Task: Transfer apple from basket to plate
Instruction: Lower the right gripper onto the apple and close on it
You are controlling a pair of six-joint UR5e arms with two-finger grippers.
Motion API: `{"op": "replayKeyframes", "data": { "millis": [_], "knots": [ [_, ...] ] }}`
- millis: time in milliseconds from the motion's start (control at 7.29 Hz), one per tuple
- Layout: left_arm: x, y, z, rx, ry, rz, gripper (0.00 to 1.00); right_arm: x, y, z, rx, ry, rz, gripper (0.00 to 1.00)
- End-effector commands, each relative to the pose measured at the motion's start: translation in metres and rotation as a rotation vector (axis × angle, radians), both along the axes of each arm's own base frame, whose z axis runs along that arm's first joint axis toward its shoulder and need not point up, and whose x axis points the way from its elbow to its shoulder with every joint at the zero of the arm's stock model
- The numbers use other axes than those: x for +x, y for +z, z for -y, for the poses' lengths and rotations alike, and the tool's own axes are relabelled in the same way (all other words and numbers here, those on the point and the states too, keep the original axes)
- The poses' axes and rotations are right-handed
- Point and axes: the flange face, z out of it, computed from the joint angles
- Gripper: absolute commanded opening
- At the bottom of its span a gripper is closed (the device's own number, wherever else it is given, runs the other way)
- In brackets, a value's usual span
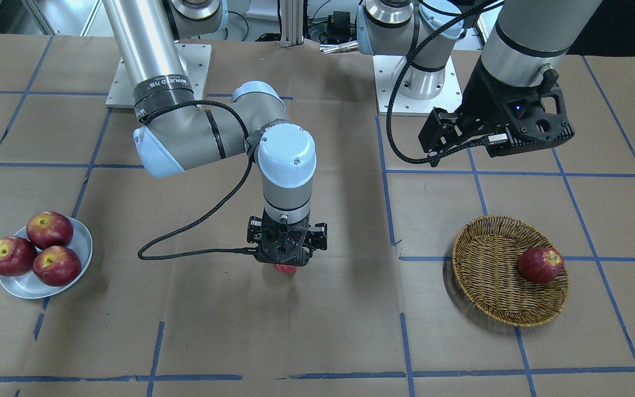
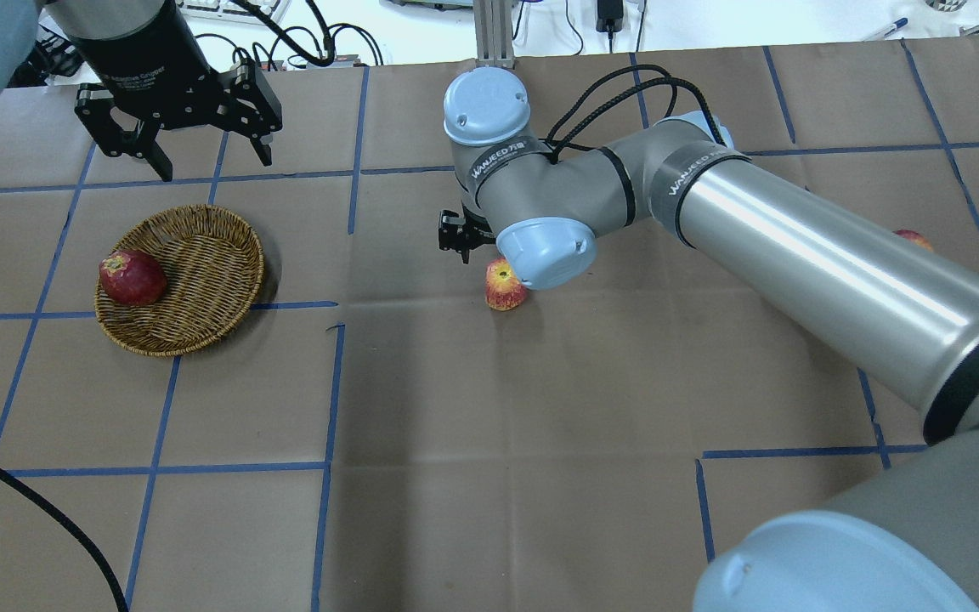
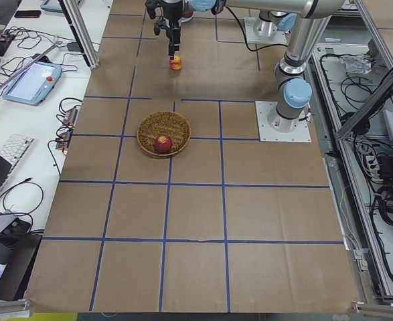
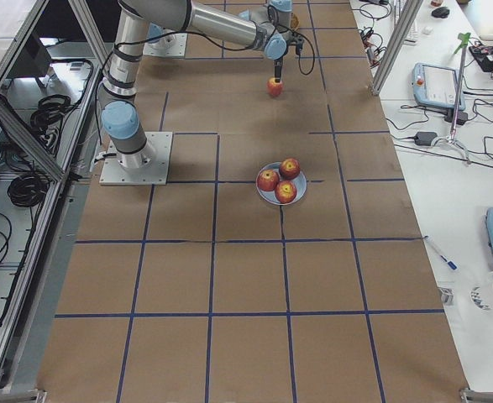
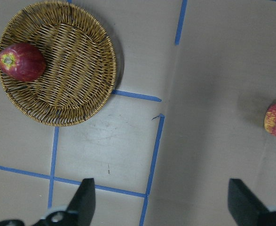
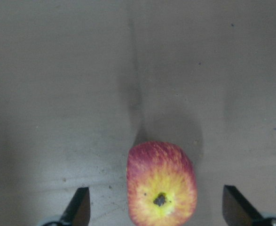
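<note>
Right tool hangs straight down over the middle of the table, its two dark fingers spread wide on either side of the task's fruit, with a clear gap on each side and nothing gripped. Left tool is raised high near the basket, its fingers also spread wide apart with nothing between them.

Beneath both lies the brown paper-covered table, marked into squares by blue tape lines. On the robot's left half of it sits the round, shallow, tan-brown woven wicker basket. One dark red apple rests in the basket, against its rim.

On the robot's right half, well apart from the basket, is the small round pale blue-white glossy plate. It carries three dark red apples packed close together.

Between basket and plate stands the lighter red apple with yellow-orange streaks. It rests on the bare table paper, in neither of them, directly under the right tool. Its yellowish stem hollow faces upward toward the wrist camera.
</note>
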Motion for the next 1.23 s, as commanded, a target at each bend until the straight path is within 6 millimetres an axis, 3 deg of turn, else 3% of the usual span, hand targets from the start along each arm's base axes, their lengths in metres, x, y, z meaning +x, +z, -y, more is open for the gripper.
{"op": "replayKeyframes", "data": {
  "millis": [0, 274, 411, 685, 960, 1097],
  "knots": [
    [0.0, -0.001, 0.001, 0.001, 0.0, 0.0, 0.99, 0.0, -0.031, 0.003, 0.02, 0.008, -0.028, 1.0],
    [0.0, -0.002, 0.001, 0.003, 0.002, 0.0, 0.99, -0.001, -0.044, 0.002, 0.04, 0.008, -0.035, 0.99],
    [0.0, -0.002, 0.001, 0.003, 0.0, 0.0, 0.99, -0.003, -0.049, -0.001, 0.054, 0.009, -0.034, 0.9],
    [-0.001, -0.002, 0.002, 0.004, -0.001, 0.0, 0.99, -0.005, -0.049, -0.001, 0.057, 0.001, -0.03, 0.57],
    [-0.001, 0.001, 0.002, -0.002, -0.001, 0.0, 0.99, -0.006, -0.039, 0.001, 0.041, -0.004, -0.025, 0.53],
    [-0.001, 0.001, 0.002, -0.003, -0.001, 0.0, 0.99, -0.01, -0.021, 0.005, 0.016, -0.012, -0.023, 0.53]
  ]
}}
